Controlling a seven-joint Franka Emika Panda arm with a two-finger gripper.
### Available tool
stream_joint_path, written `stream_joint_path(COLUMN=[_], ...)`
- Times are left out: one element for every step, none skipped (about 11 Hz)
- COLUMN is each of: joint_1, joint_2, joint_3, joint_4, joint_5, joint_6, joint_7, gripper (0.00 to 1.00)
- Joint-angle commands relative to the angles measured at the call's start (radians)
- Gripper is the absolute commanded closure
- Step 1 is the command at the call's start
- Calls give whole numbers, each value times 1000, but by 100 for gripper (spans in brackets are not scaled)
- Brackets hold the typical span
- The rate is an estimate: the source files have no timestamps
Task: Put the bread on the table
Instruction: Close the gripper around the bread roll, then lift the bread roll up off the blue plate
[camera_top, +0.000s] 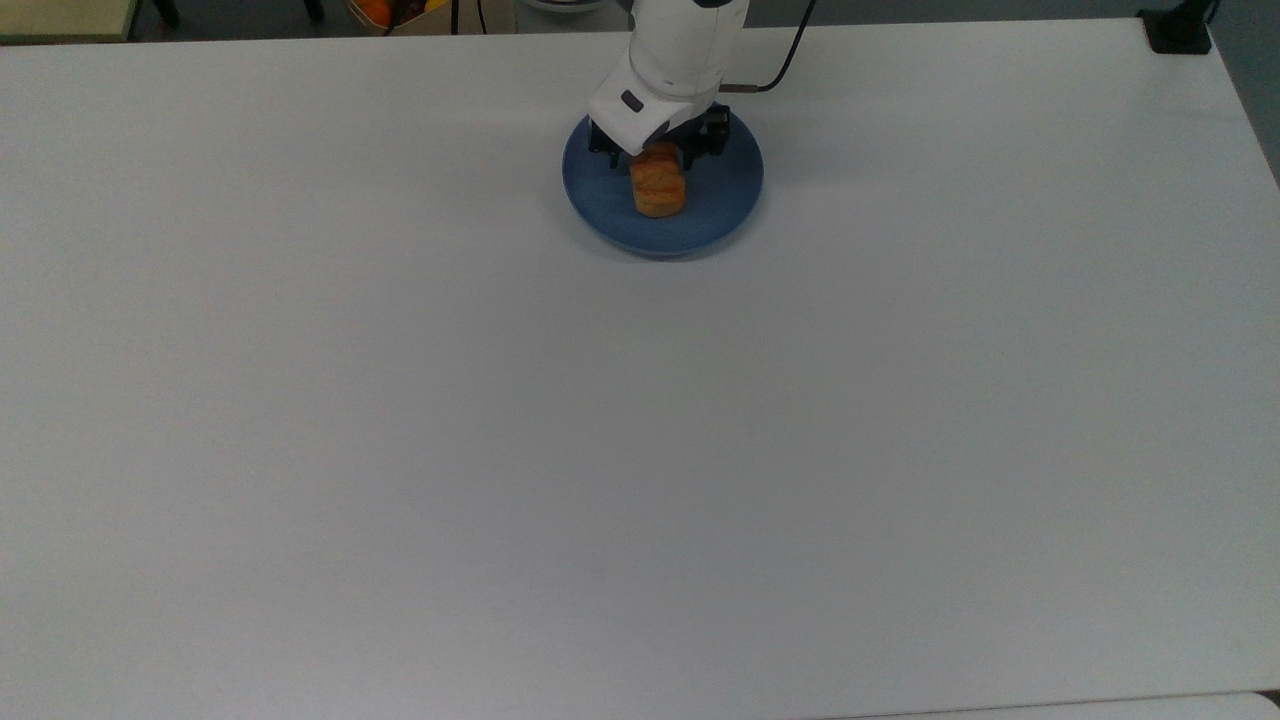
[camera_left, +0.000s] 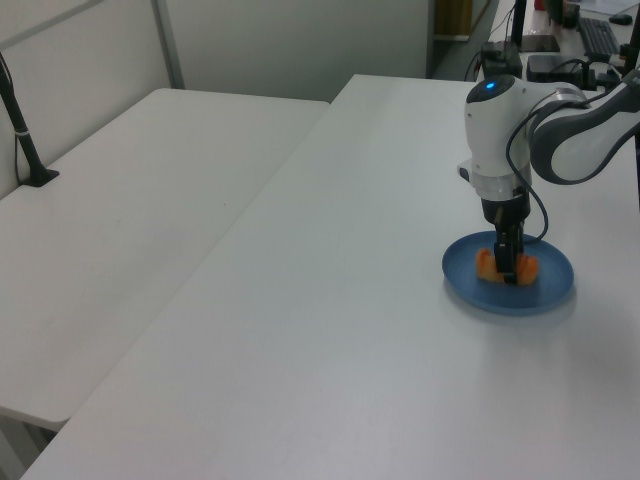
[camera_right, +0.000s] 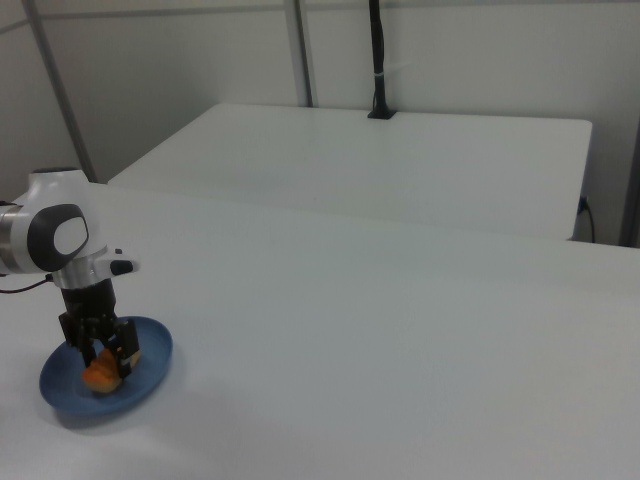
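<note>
The bread (camera_top: 658, 189) lies on the blue plate (camera_top: 716, 214), toward 12 o'clock of the table (camera_top: 640, 450). The gripper (camera_top: 657, 152) straddles its middle, fingers apart, apparently positioned to clamp it for lifting.

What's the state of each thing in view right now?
bread: lying on the blue plate, not yet on the table, middle between the tool's fingers
blue plate: flat on the table, holding the bread
tool: open, lowered over the bread, one finger on each side
table: bare white top, carrying the plate
</note>
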Motion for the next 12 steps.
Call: stream_joint_path(joint_1=[3,5,5,5,6,6,6,6,8,6,9,11], joint_2=[-2,-2,-2,-4,-5,-7,-13,-22,-24,-30,-43,-60], joint_3=[-1,-1,-1,-1,-1,-1,-1,-1,-1,-1,-1,-1], joint_4=[-4,-4,-4,-4,-4,-4,-3,2,31,70,95,117], joint_5=[-13,-13,-13,-13,-13,-13,-13,-13,-12,-12,-7,-3], joint_6=[35,33,30,28,28,24,18,4,-42,-101,-143,-180], joint_7=[-15,-13,-12,-10,-9,-7,-6,-6,-6,-6,-4,-4], gripper=[70,82,84,84,84,84,84,84,84,84,84,84])
